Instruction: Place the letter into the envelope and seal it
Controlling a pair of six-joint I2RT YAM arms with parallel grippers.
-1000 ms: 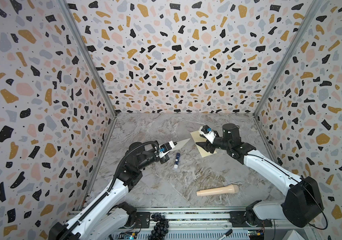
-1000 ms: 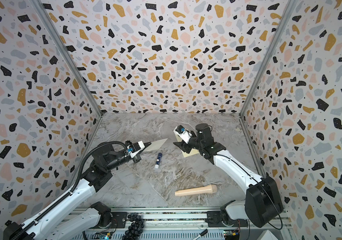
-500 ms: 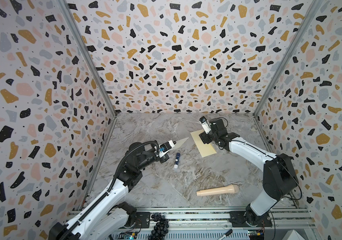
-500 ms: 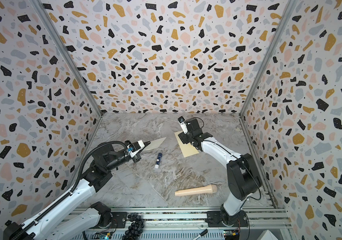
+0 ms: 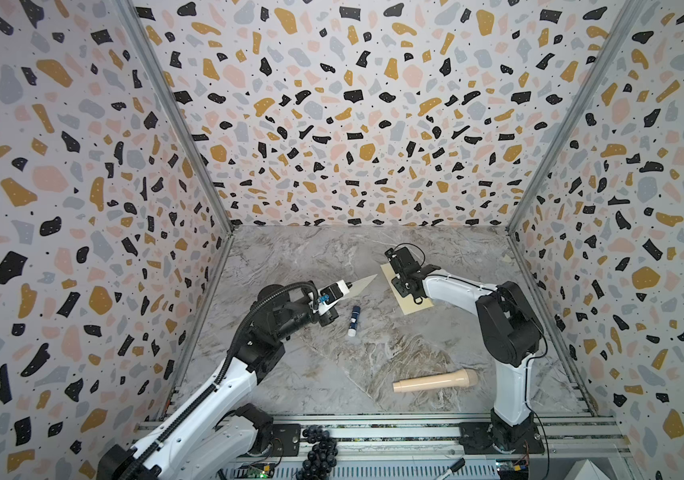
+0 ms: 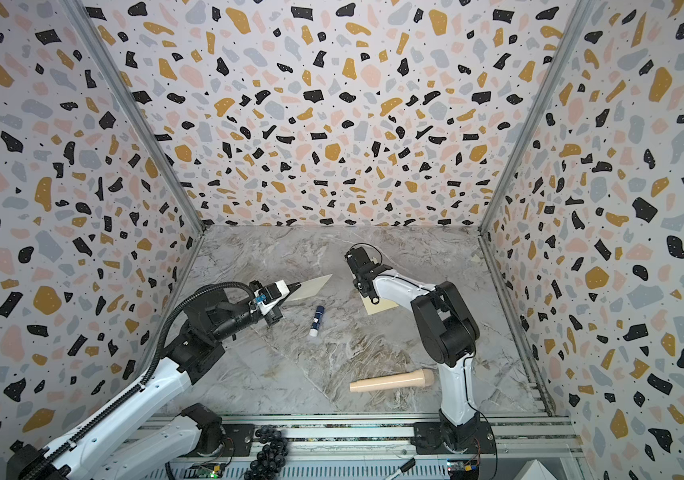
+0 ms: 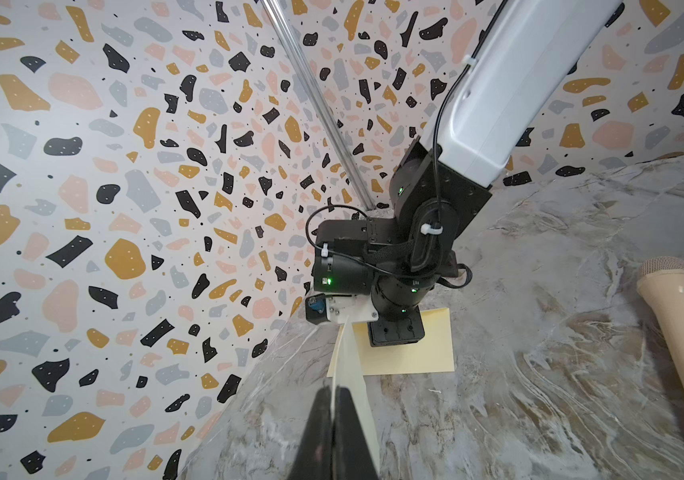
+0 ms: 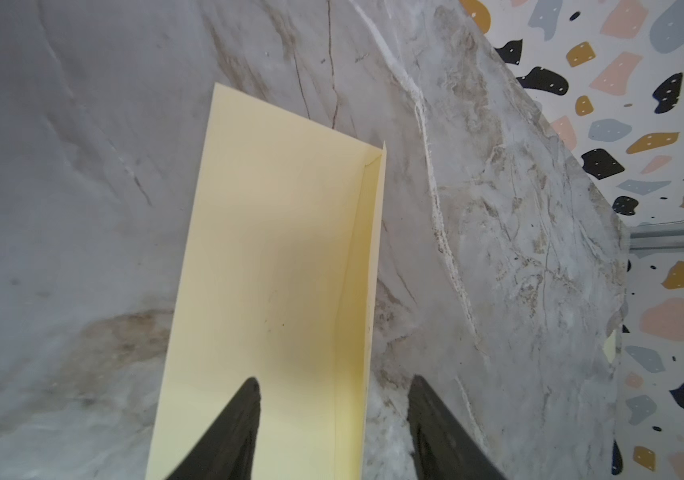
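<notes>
Swung round since a second ago: right arm's elbow now raised and nearer centre, right gripper [image 8: 332,379] poised over the envelope [image 8: 273,249] with jaws apart, holding nothing. One fingertip above the yellow paper, its mate above bare table [image 5: 311,257] beside the folded long edge; contact unclear. Lies flat right of centre. Unmoved: left gripper [image 7: 335,390], clamped tight on the letter [image 5: 363,282], held clear of the table, left of the envelope and apart from it. Near the left gripper, glue stick [image 5: 354,321]; toward the front, beige club-shaped piece [image 5: 435,381].

Blue-capped glue stick [image 5: 353,321] and beige microphone [image 5: 435,381], well apart on marble table [image 5: 290,257]
</notes>
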